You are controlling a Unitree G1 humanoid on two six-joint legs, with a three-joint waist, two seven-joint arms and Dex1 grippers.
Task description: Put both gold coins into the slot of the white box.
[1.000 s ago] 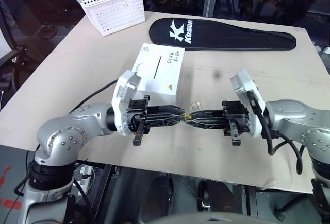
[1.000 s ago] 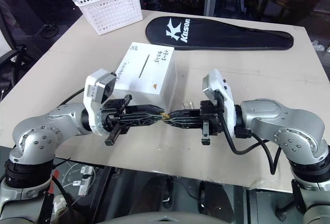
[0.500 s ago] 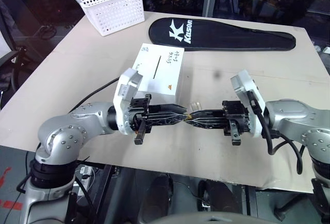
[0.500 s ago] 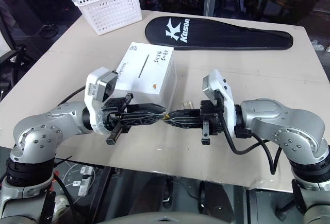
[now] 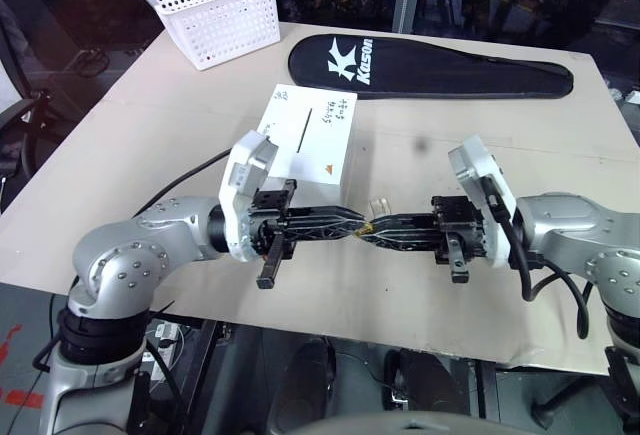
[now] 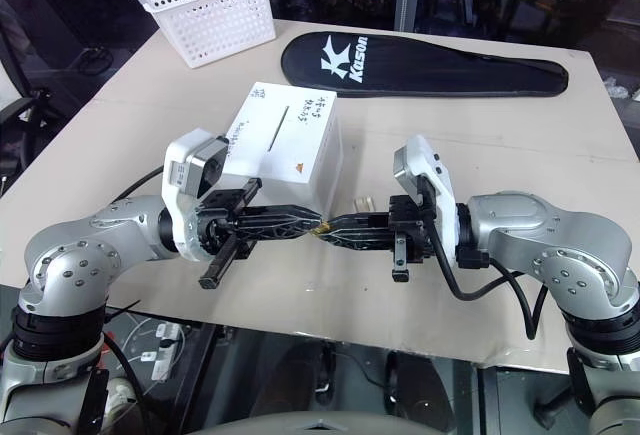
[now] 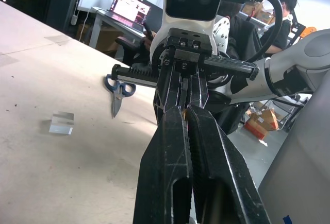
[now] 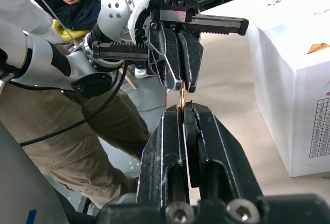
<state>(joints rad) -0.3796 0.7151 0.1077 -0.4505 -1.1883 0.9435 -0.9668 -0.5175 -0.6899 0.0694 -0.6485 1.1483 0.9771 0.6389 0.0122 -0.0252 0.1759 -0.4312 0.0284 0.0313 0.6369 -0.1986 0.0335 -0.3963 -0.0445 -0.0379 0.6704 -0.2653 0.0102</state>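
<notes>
Both black two-fingered grippers, left gripper (image 5: 352, 225) and right gripper (image 5: 376, 227), meet tip to tip, clenched on one tiny gold metal coin (image 8: 181, 98) mid-handover, with the white cardboard box (image 5: 310, 145) at eleven o'clock, its dark slot (image 5: 302, 132) unfed, so both insertions seemingly remain.

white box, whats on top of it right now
On the white box, only its dark slot, black handwriting and an orange triangle show. No coin lies there. Its inside is hidden.
</notes>
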